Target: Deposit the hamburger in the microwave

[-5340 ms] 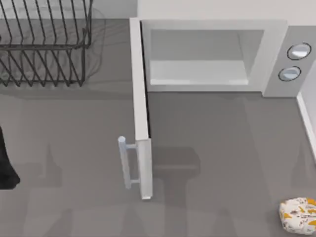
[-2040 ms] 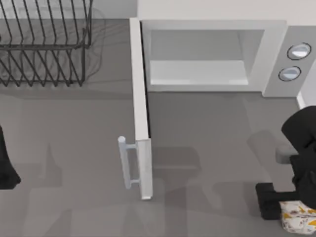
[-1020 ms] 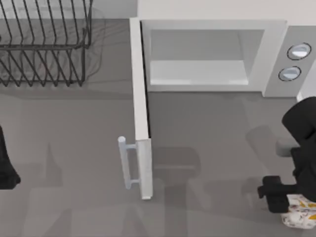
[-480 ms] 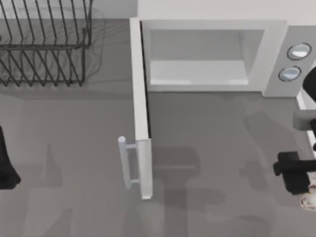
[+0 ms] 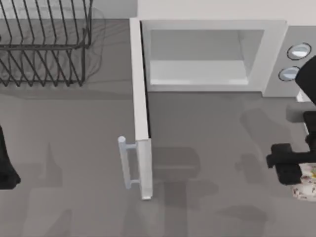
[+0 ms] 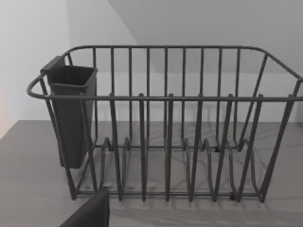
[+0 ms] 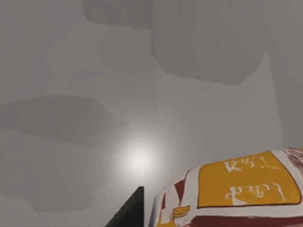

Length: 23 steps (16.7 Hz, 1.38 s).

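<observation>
The hamburger [image 5: 307,184], a cream lump with orange and brown blotches, hangs above the table at the right edge, and my right gripper [image 5: 297,177] is shut on it. In the right wrist view the hamburger [image 7: 236,194] sits close under the camera, with one dark finger [image 7: 130,212] beside it. The light-grey microwave [image 5: 276,54] stands at the back. Its door [image 5: 140,108] is swung wide open toward the front, the bar handle [image 5: 126,163] faces left, and the white cavity [image 5: 197,59] holds nothing. My left arm [image 5: 5,163] is parked at the left edge.
A dark wire dish rack [image 5: 44,44] stands at the back left; in the left wrist view the rack [image 6: 165,132] carries a dark cup [image 6: 71,113]. The open door juts out between the rack and the cavity. Bare grey table [image 5: 217,138] lies before the cavity.
My right gripper came down on the hamburger at the front right, shut on it and lifted it. Since half a second ago it has drifted slightly left and back.
</observation>
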Each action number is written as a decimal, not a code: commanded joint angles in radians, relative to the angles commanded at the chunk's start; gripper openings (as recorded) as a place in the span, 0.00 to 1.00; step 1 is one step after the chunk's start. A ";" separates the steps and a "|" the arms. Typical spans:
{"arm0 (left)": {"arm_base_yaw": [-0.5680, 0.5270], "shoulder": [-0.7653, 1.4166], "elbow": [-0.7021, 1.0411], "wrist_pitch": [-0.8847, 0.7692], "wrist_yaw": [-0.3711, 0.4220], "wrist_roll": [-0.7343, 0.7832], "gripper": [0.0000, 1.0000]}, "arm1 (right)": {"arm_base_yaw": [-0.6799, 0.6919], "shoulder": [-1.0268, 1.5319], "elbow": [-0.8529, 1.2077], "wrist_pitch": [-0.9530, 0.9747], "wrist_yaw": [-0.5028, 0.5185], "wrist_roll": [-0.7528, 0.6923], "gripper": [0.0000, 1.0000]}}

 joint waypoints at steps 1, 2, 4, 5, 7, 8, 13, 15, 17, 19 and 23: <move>0.000 0.000 0.000 0.000 0.000 0.000 1.00 | 0.008 0.027 0.013 0.041 0.016 -0.003 0.00; 0.000 0.000 0.000 0.000 0.000 0.000 1.00 | 0.016 0.061 0.026 0.092 0.035 -0.006 0.00; 0.000 0.000 0.000 0.000 0.000 0.000 1.00 | 0.036 0.145 0.056 0.219 0.081 -0.014 0.00; 0.000 0.000 0.000 0.000 0.000 0.000 1.00 | 0.047 0.193 0.071 0.294 0.108 -0.019 0.00; 0.000 0.000 0.000 0.000 0.000 0.000 1.00 | 0.068 0.296 0.099 0.463 0.166 -0.031 0.00; 0.000 0.000 0.000 0.000 0.000 0.000 1.00 | 0.079 0.349 0.112 0.556 0.197 -0.039 0.00; 0.000 0.000 0.000 0.000 0.000 0.000 1.00 | 0.131 0.596 0.183 1.057 0.358 -0.082 0.00; 0.000 0.000 0.000 0.000 0.000 0.000 1.00 | 0.148 0.679 0.209 1.245 0.419 -0.096 0.00; 0.000 0.000 0.000 0.000 0.000 0.000 1.00 | 0.163 0.748 0.234 1.406 0.473 -0.107 0.00; 0.000 0.000 0.000 0.000 0.000 0.000 1.00 | 0.174 0.802 0.257 1.527 0.518 -0.113 0.00; 0.000 0.000 0.000 0.000 0.000 0.000 1.00 | 0.185 0.858 0.282 1.644 0.565 -0.115 0.00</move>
